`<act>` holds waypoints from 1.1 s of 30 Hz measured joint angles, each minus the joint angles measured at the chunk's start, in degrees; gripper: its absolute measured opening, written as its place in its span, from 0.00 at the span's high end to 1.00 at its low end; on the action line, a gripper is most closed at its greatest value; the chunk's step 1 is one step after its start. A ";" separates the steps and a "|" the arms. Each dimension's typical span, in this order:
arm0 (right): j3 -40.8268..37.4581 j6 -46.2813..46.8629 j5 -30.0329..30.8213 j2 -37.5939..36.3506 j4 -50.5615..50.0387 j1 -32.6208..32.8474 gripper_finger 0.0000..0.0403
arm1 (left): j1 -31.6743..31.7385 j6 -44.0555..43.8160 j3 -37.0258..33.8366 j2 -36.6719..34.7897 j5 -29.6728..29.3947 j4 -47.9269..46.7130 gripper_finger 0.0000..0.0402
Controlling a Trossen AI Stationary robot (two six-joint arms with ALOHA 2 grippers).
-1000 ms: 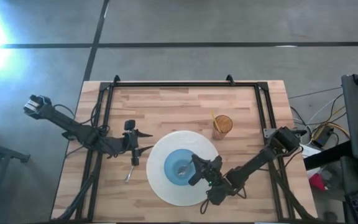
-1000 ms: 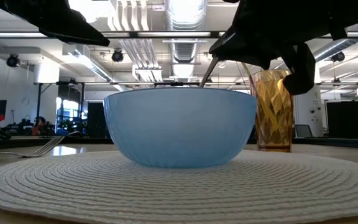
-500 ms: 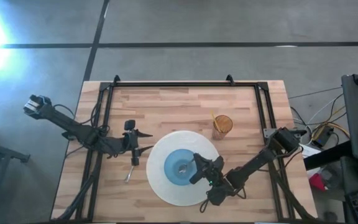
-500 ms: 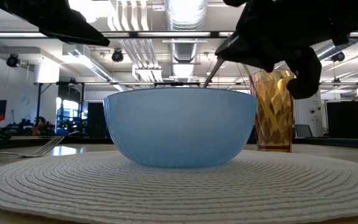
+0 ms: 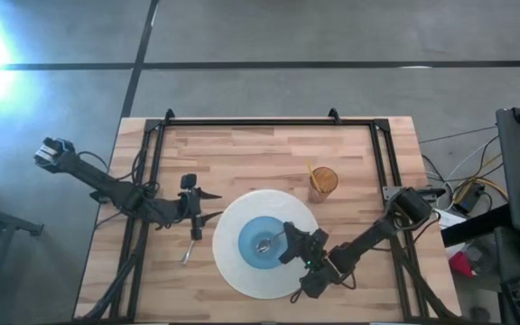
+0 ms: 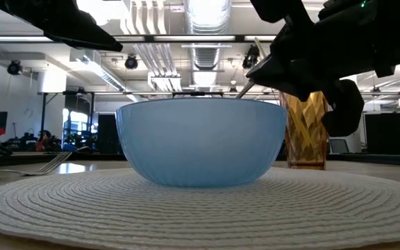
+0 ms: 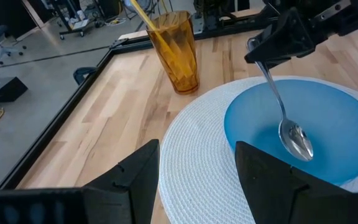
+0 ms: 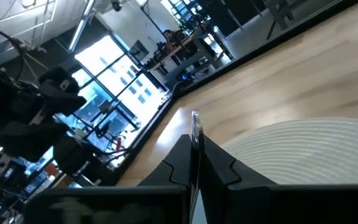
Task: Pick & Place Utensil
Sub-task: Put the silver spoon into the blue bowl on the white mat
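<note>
Two arms are on my screens, and the bowl's wall hides the spoon's scoop in the low view. From the left wrist I see the spoon (image 7: 283, 115) with its scoop resting inside the blue bowl (image 5: 262, 244), handle pinched in the right gripper (image 5: 289, 245). The bowl sits on a round white placemat (image 5: 233, 266). An amber glass (image 5: 323, 183) stands at the mat's far right. My left gripper (image 5: 208, 205) waits spread left of the mat, above a fork (image 5: 190, 248).
</note>
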 joint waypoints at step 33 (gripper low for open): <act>-2.48 -4.34 -1.56 0.17 -0.03 -0.60 0.98 | -0.04 0.00 0.00 0.02 -0.02 0.01 0.49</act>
